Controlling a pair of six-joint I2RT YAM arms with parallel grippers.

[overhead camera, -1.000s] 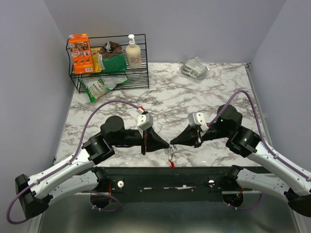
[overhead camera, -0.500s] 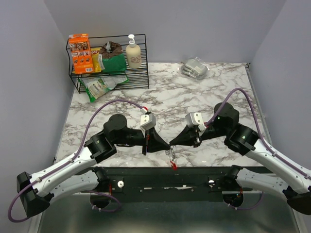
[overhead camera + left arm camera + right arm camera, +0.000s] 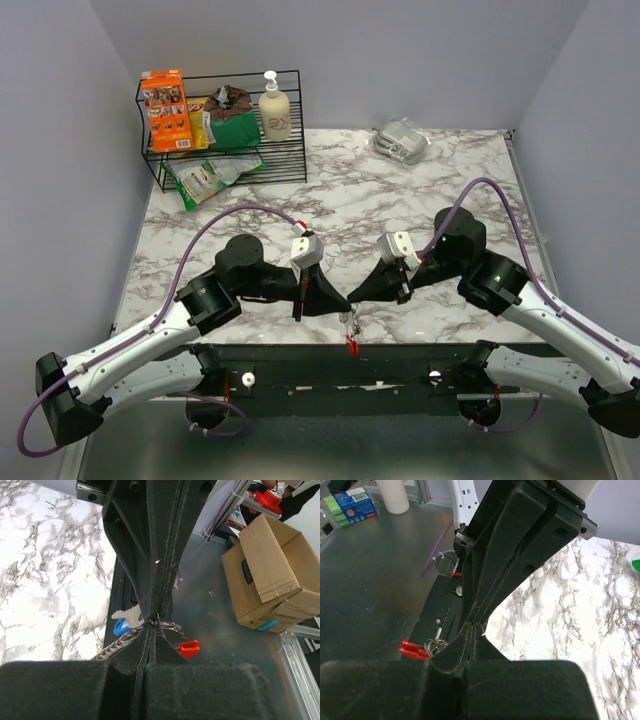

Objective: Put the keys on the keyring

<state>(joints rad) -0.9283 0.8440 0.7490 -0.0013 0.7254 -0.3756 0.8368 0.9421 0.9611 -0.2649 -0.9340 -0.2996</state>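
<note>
The left hand (image 3: 342,300) and right hand (image 3: 354,296) meet tip to tip above the near edge of the white marbled bench (image 3: 430,200). Both are pinched shut on the silver chain keyring (image 3: 350,322), which dangles from them with its curved red clip (image 3: 351,346) lowest. In the left wrist view, a blue-headed silver key (image 3: 121,627) and a plain silver key (image 3: 127,614) hang just beside the fingertips.
</note>
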